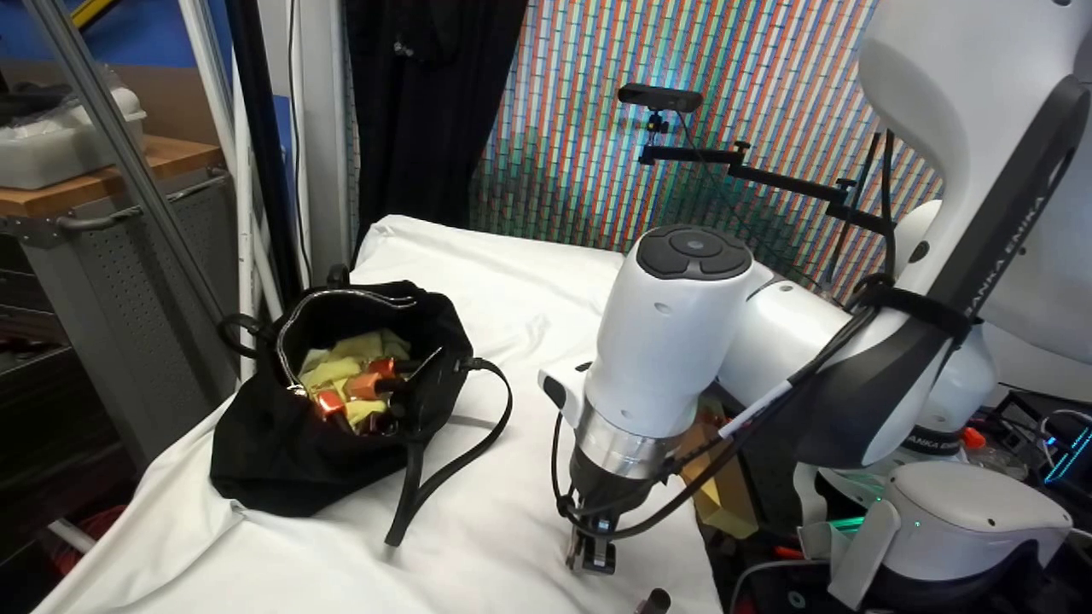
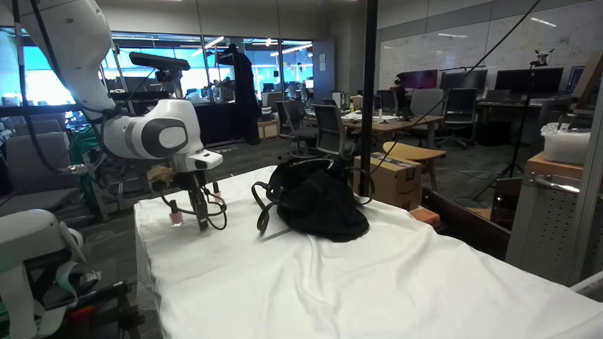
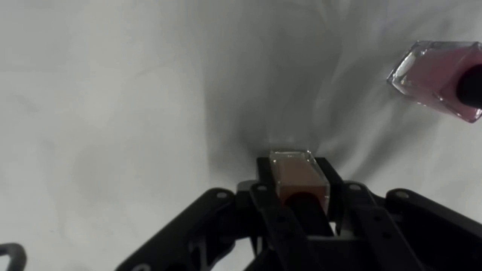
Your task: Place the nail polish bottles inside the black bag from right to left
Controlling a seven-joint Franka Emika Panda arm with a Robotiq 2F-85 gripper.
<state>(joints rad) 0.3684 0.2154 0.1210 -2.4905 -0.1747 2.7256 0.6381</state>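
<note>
- In the wrist view, at the lower middle, the end effector point(image 3: 296, 170) pinches a brownish-orange nail polish bottle point(image 3: 301, 176), its jaws pressed against both sides of the glass.
- Whether that bottle's base touches the white-covered worktop point(image 1: 503, 567) is hard to tell.
- At the upper right of the wrist view, a pink bottle point(image 3: 433, 77) stands apart from the end effector, cut off by the edge.
- In an exterior view, two pink bottles point(image 2: 176, 218) with dark caps stand upright at the left of the frame, either side of the end effector.
- At the left of an exterior view, the black bag point(image 1: 290, 465) slouches on the worktop, mouth gaping.
- Orange and red bottles point(image 1: 367, 386) lie inside on its yellow-green interior point(image 1: 363, 345).
</note>
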